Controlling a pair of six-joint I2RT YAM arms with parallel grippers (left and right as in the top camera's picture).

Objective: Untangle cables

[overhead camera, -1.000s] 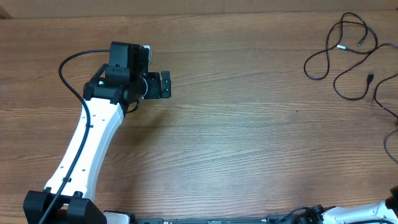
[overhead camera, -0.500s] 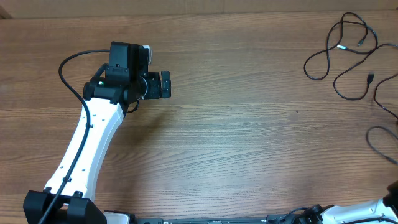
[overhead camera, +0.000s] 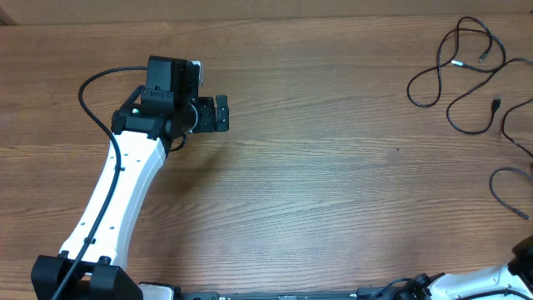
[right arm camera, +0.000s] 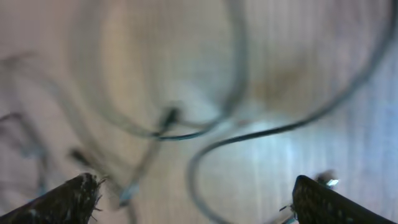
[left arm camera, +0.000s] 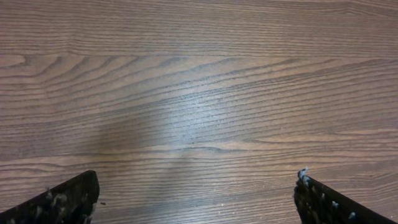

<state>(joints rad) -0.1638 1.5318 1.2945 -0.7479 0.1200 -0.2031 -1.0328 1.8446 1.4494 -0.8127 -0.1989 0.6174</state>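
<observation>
The cables (overhead camera: 466, 75) are thin black cords lying in loose loops at the table's far right, with small plug ends. One more loop (overhead camera: 502, 185) lies nearer the right edge. In the right wrist view the cables (right arm camera: 236, 140) are blurred and curve over the wood below my right gripper (right arm camera: 196, 186). It is open, fingers wide apart, and grips nothing. My left gripper (overhead camera: 221, 112) is far off at the left, open (left arm camera: 197, 186) over bare wood with no cable near it.
The white left arm (overhead camera: 125, 183) slants from the front left corner towards the table's middle left. A dark part of the right arm (overhead camera: 525, 250) shows at the right edge. The wooden table top (overhead camera: 333, 167) lies between the arms.
My right gripper has gone from shut to open. The cable loop by the right edge has shifted left and settled on the table. The left arm has not moved.
</observation>
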